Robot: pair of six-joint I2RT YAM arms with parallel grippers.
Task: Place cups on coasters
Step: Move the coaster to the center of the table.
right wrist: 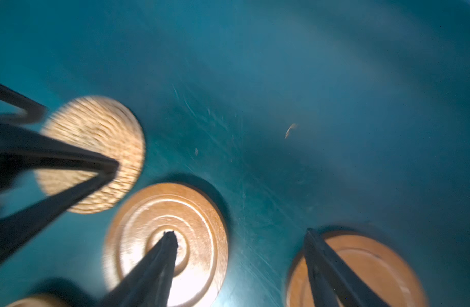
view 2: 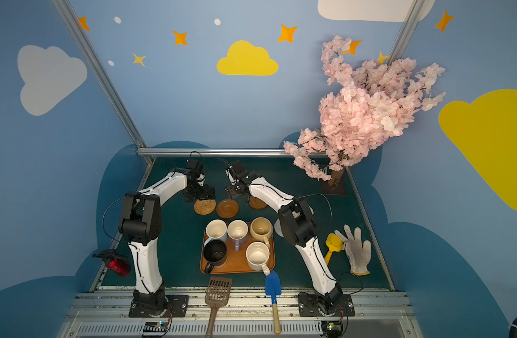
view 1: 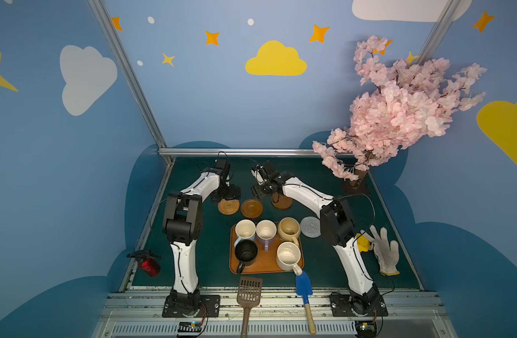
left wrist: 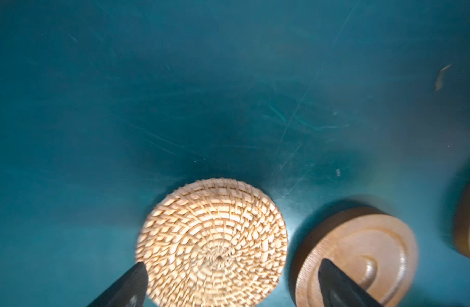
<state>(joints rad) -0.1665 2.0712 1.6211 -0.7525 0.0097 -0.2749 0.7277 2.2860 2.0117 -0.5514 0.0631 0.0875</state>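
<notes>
1. The cups: all five stand upright on the orange tray [view 1: 263, 264] at the middle of the bench [view 1: 324, 269]. The light blue mug [view 1: 245, 229] is at the tray's 10 o'clock, the lavender mug [view 1: 265, 231] at 12, the tan-yellow mug [view 1: 289, 228] at 1, the black mug [view 1: 246, 253] at 8 and the wide cream mug [view 1: 289, 256] at 4.
2. The coasters lie bare beyond the tray. The rattan coaster [view 1: 228, 207] is at 11 o'clock, a dark wooden coaster [view 1: 251, 208] just beside it at 12, a second wooden coaster [view 1: 286, 204] at 1, and a grey rope coaster [view 1: 310, 226] at 2, near the tan-yellow mug. I cannot find a fifth; the right arm [view 1: 336, 222] may hide it.
3. The left jaws are spread wide and hold nothing. In the left wrist view one of their fingers [left wrist: 122, 287] is at the rattan coaster's edge, and the other is over the wooden coaster beside it.
4. The right jaws are also parted and empty. In the blurred right wrist view, one of the fingers [right wrist: 159, 265] is over each wooden coaster.
5. Progress, as I judge it: no cup is on a coaster, so all five placements are left. Both arms reach over the coasters, away from the cups.
6. Around the tray, a brown slotted scoop [view 1: 248, 292] lies at 6 o'clock and a blue trowel [view 1: 303, 288] at 5. A white glove [view 1: 384, 251] and a yellow toy shovel [view 1: 363, 243] lie at 3, and a red spray bottle [view 1: 147, 263] at 9. A pink blossom tree [view 1: 397, 111] stands at 1.
</notes>
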